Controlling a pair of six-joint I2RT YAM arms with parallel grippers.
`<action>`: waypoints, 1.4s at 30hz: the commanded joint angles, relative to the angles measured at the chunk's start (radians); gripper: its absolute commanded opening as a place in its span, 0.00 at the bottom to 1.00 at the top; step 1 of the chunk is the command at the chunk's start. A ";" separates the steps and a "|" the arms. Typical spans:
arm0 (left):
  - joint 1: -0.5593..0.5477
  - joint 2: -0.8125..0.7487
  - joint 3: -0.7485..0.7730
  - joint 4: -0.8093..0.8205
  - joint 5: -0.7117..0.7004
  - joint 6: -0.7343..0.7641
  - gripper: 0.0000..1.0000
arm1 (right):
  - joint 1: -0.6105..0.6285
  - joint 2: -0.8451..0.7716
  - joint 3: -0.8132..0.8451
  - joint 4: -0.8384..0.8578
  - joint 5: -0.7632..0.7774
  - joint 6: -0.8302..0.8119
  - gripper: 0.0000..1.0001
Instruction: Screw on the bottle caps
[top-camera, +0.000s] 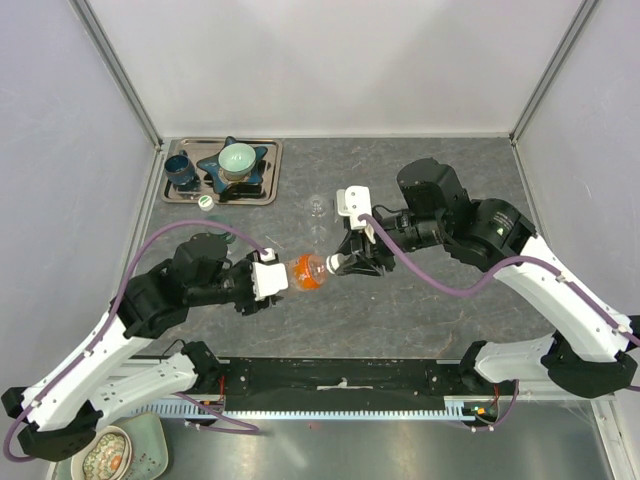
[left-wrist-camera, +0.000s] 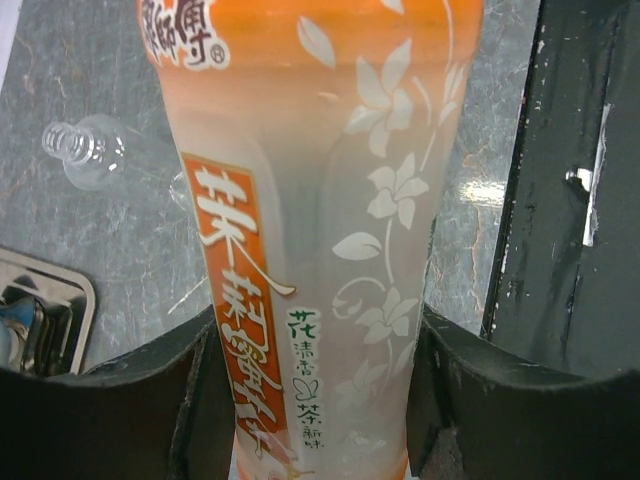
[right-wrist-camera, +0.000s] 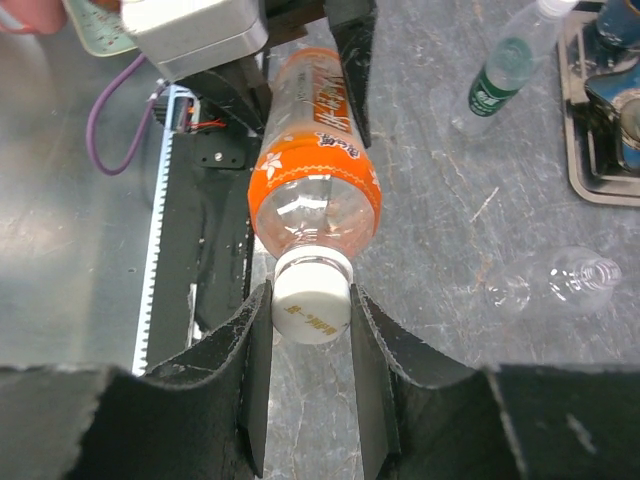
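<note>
While the left gripper (left-wrist-camera: 320, 400) clamps the orange bottle (top-camera: 308, 271) by its body, our right gripper (right-wrist-camera: 310, 330) pinches the white cap (right-wrist-camera: 312, 296) on its neck. Just beyond that bottle lies the small clear bottle (right-wrist-camera: 550, 282). Farther off, whole only in our right wrist view, lies the green-labelled bottle (right-wrist-camera: 510, 60).

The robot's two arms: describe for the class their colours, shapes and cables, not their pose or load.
The left arm and right arm share white lower links and black rounded joint housings. A purple cable loops alongside each. A white boxy block sits at each wrist. The gripper fingers are matte black, curved, with scuffed edges.
</note>
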 joint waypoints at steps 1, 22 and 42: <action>0.017 0.027 0.081 0.131 -0.055 -0.116 0.43 | 0.011 -0.005 -0.071 0.143 -0.010 0.094 0.33; 0.033 0.049 0.184 0.208 -0.106 -0.120 0.38 | 0.011 0.152 -0.034 0.158 -0.017 0.339 0.25; 0.054 0.047 0.242 0.312 -0.126 -0.169 0.34 | 0.011 0.149 -0.115 0.396 -0.037 0.756 0.08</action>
